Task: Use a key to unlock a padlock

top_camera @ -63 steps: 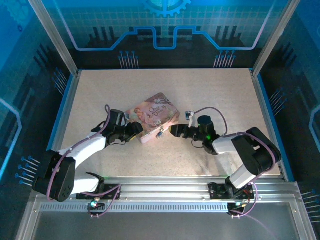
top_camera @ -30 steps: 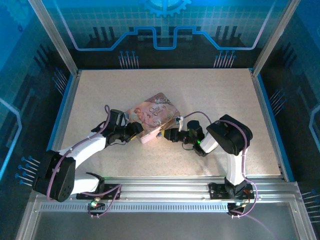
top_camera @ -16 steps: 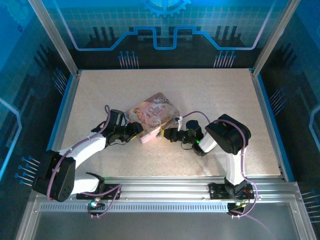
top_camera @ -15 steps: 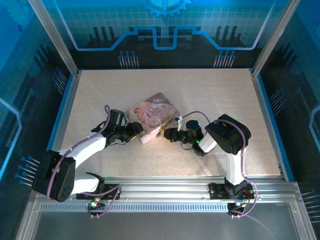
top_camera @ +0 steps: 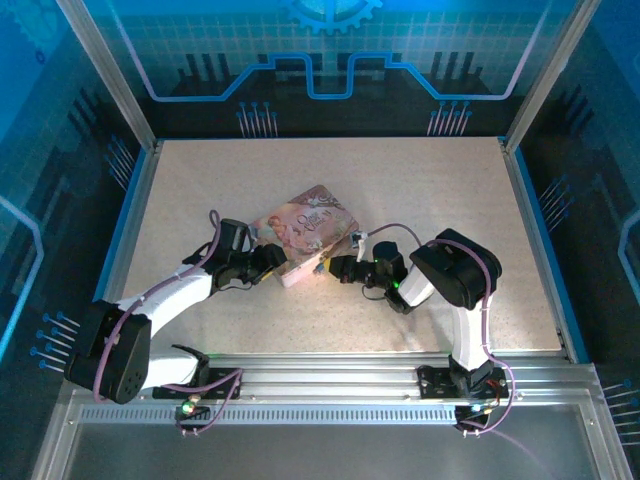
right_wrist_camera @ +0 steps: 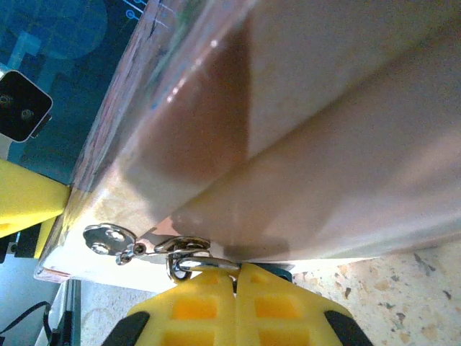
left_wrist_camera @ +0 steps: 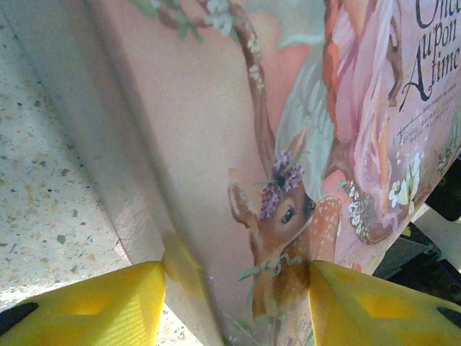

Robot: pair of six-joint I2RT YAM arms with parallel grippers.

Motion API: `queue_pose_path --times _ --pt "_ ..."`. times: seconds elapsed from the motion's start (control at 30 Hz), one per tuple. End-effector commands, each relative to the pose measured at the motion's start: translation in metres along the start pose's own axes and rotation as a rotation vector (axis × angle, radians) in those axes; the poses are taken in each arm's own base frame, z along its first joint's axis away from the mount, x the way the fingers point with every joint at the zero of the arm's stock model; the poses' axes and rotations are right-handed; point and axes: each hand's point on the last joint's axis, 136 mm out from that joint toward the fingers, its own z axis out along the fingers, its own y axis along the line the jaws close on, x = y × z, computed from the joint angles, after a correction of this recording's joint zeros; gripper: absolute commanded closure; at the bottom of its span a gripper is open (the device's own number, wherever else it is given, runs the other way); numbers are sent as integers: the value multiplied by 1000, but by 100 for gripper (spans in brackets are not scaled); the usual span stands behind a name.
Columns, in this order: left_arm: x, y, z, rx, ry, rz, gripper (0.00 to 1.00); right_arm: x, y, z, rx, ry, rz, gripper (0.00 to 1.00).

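Observation:
The pink illustrated tin (top_camera: 312,232) lies tilted at the table's middle. My left gripper (top_camera: 275,262) clamps its near-left corner; in the left wrist view the yellow pads (left_wrist_camera: 108,303) press the tin (left_wrist_camera: 216,130) from both sides. The tiny padlock (right_wrist_camera: 203,264) hangs at the tin's front clasp, its shiny shackle and a sliver of bluish body showing just above my right gripper (right_wrist_camera: 236,270). That gripper is shut, fingertips pressed together right at the padlock. In the top view the right gripper (top_camera: 330,268) sits against the tin's front edge. The key is hidden.
A shiny round metal tab (right_wrist_camera: 105,236) on a small ring dangles left of the clasp. Speckled tabletop (top_camera: 430,190) stretches behind and to the right of the tin. Metal frame posts and blue walls ring the table; the right arm's folded elbow (top_camera: 455,265) rises nearby.
My right gripper has crept slightly left against the tin's front and closed its jaws. The left gripper and the tin have held still.

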Motion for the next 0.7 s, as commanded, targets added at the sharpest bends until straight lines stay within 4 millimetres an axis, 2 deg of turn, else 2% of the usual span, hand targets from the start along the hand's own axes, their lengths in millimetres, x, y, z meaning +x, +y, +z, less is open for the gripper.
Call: queue_pose_path --times 0.0,0.43,0.67 --pt "34 48 5 -171 104 -48 46 -22 4 -6 -4 -96 33 100" --pt "34 47 3 -169 97 -45 46 -40 -3 -20 -20 -184 149 100" --pt "34 47 3 -169 99 -45 46 -42 5 -11 -78 -136 208 100"
